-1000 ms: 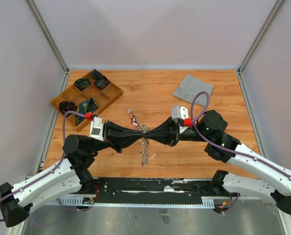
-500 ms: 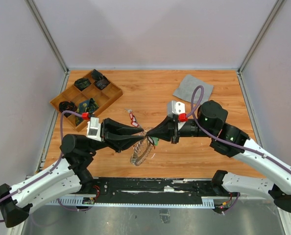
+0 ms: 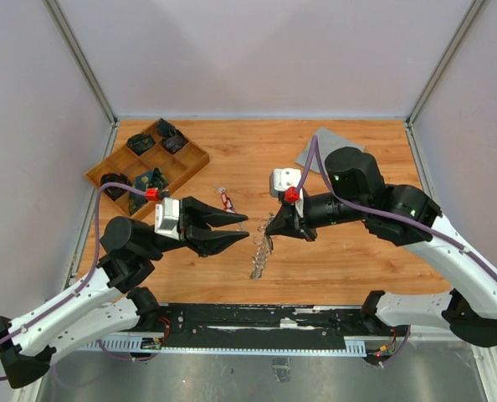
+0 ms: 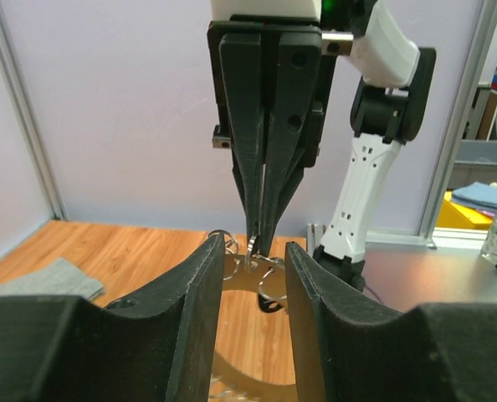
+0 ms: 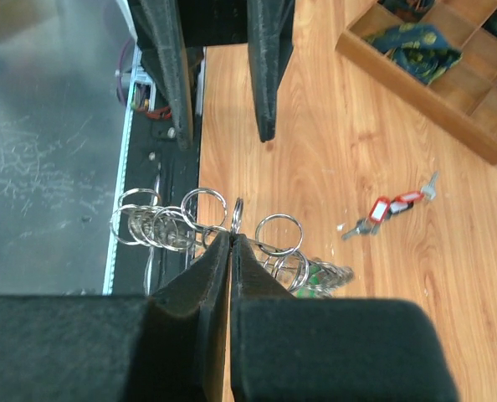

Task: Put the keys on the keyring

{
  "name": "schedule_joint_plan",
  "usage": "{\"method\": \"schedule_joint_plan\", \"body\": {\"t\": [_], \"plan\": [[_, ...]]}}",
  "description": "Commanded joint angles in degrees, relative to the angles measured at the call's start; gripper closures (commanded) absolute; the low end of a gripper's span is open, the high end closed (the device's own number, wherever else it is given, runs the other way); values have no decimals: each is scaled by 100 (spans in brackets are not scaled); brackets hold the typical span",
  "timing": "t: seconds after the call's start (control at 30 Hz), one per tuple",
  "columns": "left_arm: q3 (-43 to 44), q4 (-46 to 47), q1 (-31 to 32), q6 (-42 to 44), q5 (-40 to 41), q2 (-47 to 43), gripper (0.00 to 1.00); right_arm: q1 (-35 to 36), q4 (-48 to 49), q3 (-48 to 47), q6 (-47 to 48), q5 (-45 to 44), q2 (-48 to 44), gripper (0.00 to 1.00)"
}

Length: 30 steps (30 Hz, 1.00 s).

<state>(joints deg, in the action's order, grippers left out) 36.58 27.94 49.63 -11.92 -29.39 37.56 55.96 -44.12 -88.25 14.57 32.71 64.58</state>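
Fingers of the right arm (image 5: 194, 289) clamp together on the large thin silver metal keyring (image 3: 258, 251), held over the middle of the wooden desk (image 3: 357, 251). Left arm's fingers (image 3: 223, 241) stand apart alongside. Small silver keys with red tags (image 3: 226, 201) lie left of centre.

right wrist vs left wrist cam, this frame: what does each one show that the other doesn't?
Right wrist only: the red-tagged keys lying on the table, and a corner of the wooden tray. Left wrist only: the grey cloth and the right arm behind its gripper. Both: the right gripper shut on the keyring, with the left gripper open facing it.
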Motion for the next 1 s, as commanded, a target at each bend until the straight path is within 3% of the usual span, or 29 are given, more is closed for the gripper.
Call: {"method": "schedule_joint_plan", "body": {"t": [0.0,0.4,0.97], "plan": [[368,-720,-23,473,-246,208,59,38,-1328,-648,467,-137,277,100],[721,-1259,-23,776,-915,713,59,42,-2261,-1317,615,-333,734,99],[890,-1393,-16,793,-1107,991,58,37,-2156,-1376,597,-312,917,99]]}}
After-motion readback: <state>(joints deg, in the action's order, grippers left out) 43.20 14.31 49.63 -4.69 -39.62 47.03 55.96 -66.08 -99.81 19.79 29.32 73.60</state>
